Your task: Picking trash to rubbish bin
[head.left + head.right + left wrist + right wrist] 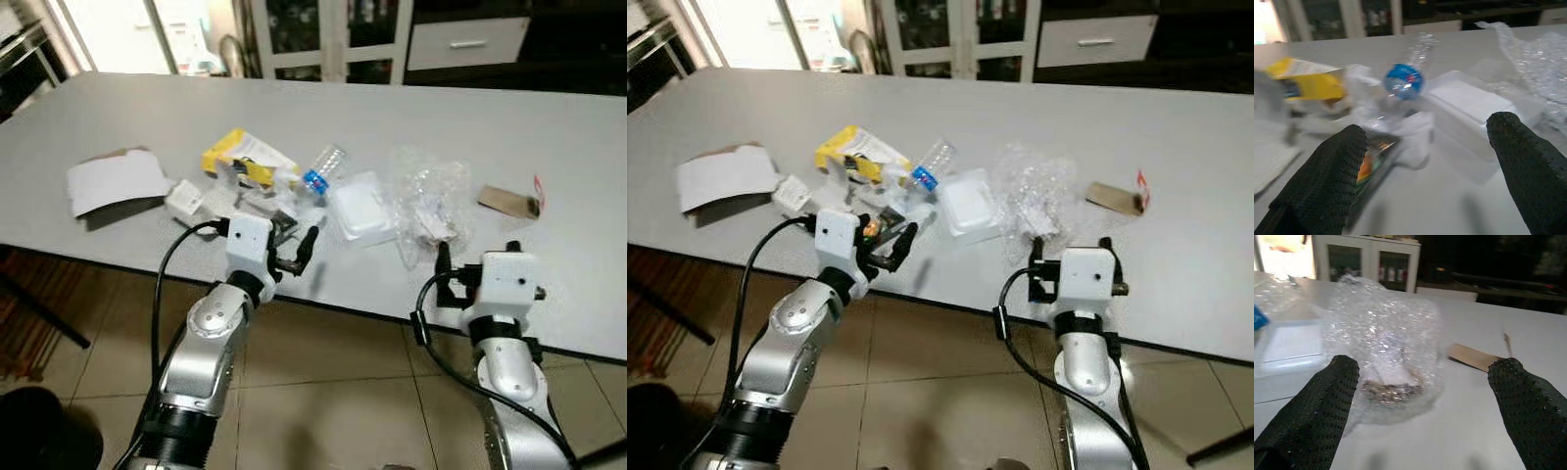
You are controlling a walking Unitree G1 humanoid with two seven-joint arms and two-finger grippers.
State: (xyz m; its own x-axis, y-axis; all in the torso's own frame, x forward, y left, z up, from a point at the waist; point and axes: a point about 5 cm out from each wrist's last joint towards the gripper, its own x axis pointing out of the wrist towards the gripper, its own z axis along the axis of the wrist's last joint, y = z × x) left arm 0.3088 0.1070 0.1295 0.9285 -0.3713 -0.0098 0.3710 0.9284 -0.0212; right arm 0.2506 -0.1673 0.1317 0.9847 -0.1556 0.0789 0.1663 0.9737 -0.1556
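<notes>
Here both arms reach up to the table (549, 137) edge, left gripper (297, 251) and right gripper (1425, 396) spread wide; the bottle (323, 166) lies label end toward the robot amid the trash

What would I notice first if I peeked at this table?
Probably the heap of trash in the middle of the grey table: a yellow carton, a clear bottle with a blue label and a crinkly plastic bag. Then the robot's two black-fingered grippers at the near edge, the left gripper open by the pile, the right gripper open toward the bag.
</notes>
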